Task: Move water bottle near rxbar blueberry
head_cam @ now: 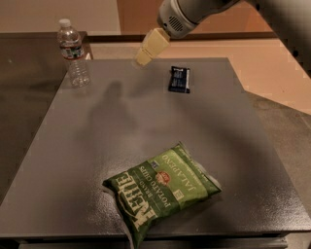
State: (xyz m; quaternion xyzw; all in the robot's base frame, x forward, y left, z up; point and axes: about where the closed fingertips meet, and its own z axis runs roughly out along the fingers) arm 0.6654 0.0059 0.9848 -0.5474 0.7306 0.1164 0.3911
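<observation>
One gripper (143, 57) above far edge of table (73, 160), arm (194, 14) cut off at top, open or closed impossible to tell, bottle (73, 53) upright at far left corner, well apart from bar (179, 79), its print unreadable.

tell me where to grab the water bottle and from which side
Take the water bottle around its clear ribbed body, just below the dark label band, coming in level from its right. It stands upright at the table's far left corner with nothing beside it, and the gripper hovers over the far edge on that side, left of the rxbar blueberry.
</observation>
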